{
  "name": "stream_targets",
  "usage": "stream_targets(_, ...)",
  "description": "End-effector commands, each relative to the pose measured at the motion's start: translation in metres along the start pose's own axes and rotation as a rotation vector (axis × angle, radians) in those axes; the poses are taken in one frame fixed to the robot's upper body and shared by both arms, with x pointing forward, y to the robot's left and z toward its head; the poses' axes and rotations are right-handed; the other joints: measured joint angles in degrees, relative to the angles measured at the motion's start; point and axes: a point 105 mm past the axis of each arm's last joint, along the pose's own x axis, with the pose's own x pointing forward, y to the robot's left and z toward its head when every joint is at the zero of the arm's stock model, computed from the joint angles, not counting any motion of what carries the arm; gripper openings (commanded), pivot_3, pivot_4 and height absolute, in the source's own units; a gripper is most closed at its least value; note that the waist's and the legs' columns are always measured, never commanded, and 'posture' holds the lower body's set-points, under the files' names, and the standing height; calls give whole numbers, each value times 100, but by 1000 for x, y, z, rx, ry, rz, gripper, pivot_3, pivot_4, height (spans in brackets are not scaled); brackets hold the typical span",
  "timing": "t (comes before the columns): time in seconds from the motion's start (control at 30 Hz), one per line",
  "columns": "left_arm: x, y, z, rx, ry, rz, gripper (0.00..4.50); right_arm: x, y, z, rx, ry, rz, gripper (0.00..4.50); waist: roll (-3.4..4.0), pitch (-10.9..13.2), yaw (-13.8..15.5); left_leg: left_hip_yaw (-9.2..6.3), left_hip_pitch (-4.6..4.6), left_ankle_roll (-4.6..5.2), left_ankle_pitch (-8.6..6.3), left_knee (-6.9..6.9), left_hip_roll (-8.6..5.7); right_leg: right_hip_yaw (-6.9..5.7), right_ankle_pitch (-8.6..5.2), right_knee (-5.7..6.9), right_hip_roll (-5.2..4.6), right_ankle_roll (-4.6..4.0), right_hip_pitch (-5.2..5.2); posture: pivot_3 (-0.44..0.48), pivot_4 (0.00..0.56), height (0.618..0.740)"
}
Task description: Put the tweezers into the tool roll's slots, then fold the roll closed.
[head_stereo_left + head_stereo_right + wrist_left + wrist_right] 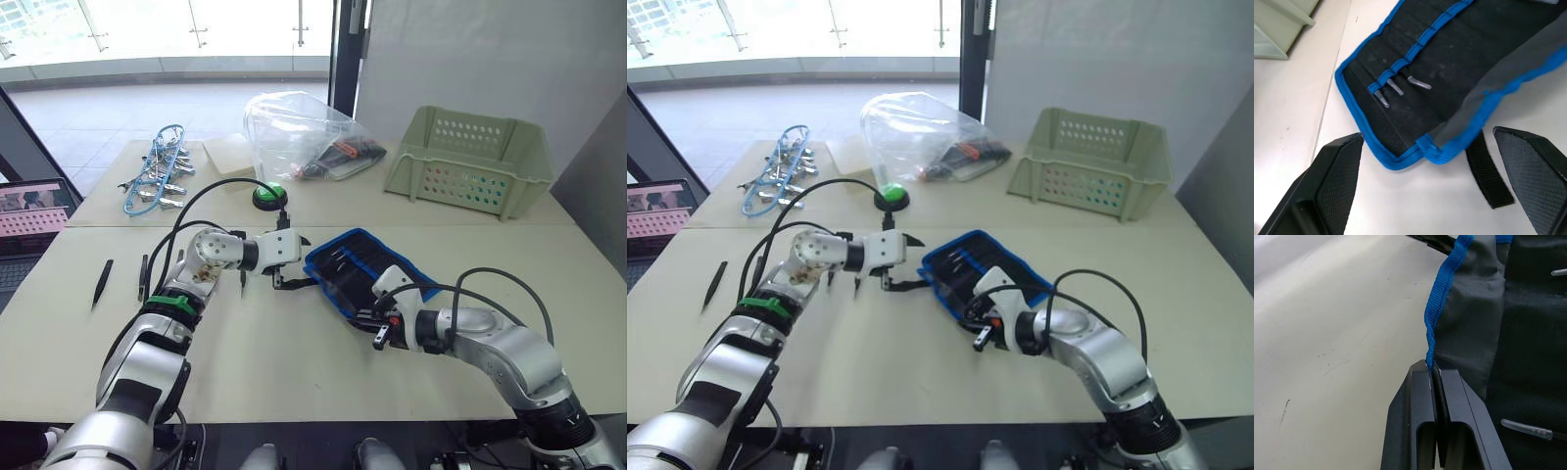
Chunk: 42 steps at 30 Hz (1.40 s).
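The tool roll [367,269] lies open in the middle of the table [294,372], with three tweezers [1398,89] in its slots [1415,46]. Other tweezers [102,282] lie well apart, near the table's left edge. Behind stand a green button [268,196], a plastic bag [304,132], a basket [470,162] and clips [157,176]. The right gripper [380,333] is clenched on the roll's blue edge. The left gripper [282,262] hangs released just beside the strap [1488,169]. The front of the table is bare.

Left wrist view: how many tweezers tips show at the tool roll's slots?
3 tips, side by side at the blue band near the tool roll's corner; the folded flap may hide more.
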Motion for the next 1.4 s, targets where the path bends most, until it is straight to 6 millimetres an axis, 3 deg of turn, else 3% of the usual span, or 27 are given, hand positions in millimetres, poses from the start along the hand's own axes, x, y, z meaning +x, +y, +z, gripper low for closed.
stream_targets(0.03,5,8,5,74,11,13,3930,-3,8,9,-37,-31,13,0,0,0,8,0,-1,0,0,1,0,0,0,-1,0,1,0,0,150,740)
stream_targets(0.43,10,6,10,95,-21,-24,23,-10,-5,8,-53,-19,-32,0,0,0,4,-1,-1,0,0,1,-1,0,0,2,0,2,0,0,150,740)
stream_targets(0.57,6,-1,5,77,-33,-49,23,-15,-21,9,-82,6,-63,0,0,0,12,0,-4,0,0,7,-4,0,2,1,-2,5,0,0,150,740)
stream_targets(0.7,1,-13,-3,67,-30,-90,23,-19,-20,12,-125,26,-21,0,0,0,-1,-1,-2,1,-1,4,-3,1,2,1,0,5,0,0,150,740)
stream_targets(1.0,-2,-34,-15,56,-12,-94,23,-6,15,-4,-74,43,143,0,0,0,-1,-3,-3,3,-1,6,-2,1,2,5,-1,5,0,0,150,740)
stream_targets(1.17,-5,-50,-25,1,18,-159,23,3,21,-19,-6,69,151,0,-1,0,-1,-3,-2,3,-1,7,-3,1,2,5,-1,5,0,0,150,740)
stream_targets(1.3,-12,-52,-30,-43,37,-184,1208,2,22,-26,34,89,157,0,0,-1,-2,-2,2,3,-1,7,-2,1,2,5,0,5,3,0,150,740)
stream_targets(1.33,-14,-48,-31,-44,40,-172,1561,1,22,-28,36,95,160,601,0,-1,-2,-3,4,3,-1,7,-2,1,2,5,0,5,4,0,150,740)
stream_targets(1.4,-24,-39,-33,-52,50,-149,2174,-3,21,-29,16,100,167,1176,-1,-1,-2,-3,5,3,-1,7,-2,1,2,5,0,5,5,0,150,740)
